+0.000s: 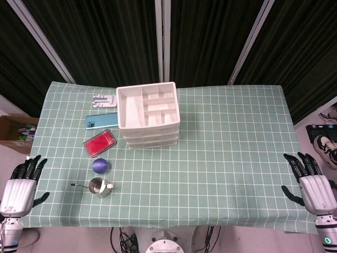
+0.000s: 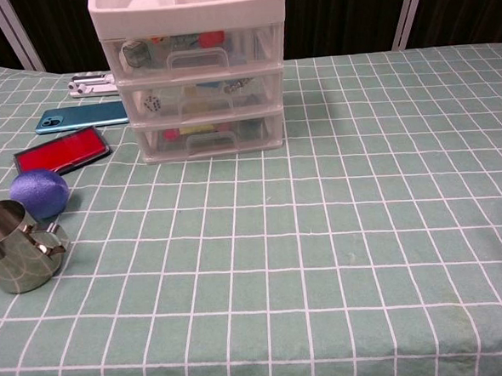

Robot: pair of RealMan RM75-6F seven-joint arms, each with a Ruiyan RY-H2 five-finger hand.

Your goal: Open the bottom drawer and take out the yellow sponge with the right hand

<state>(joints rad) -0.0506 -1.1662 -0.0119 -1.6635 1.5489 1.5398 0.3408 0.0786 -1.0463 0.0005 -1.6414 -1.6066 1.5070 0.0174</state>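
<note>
Yellow sponge point(image 2: 198, 130) in shut bottom drawer point(image 2: 210, 138), right hand point(image 1: 311, 183) well apart

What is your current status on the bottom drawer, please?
Left hand and right hand open, at the table's near corners. Bottom drawer shut, untouched. Path from right hand clear.

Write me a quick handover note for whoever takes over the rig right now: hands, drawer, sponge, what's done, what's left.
Left hand: open, holding nothing, at the near left table edge.
Right hand: open, holding nothing, at the near right table edge, far from the drawers.
Drawer unit: stands centre-back on the table; all drawers closed. Bottom drawer shut, handle facing the robot.
Yellow sponge: something yellow shows through the bottom drawer's front in the chest view; cannot confirm it is the sponge.
Done: nothing yet.
Left: reach the right hand to the bottom drawer's handle, pull the drawer open, take out the sponge.
</note>
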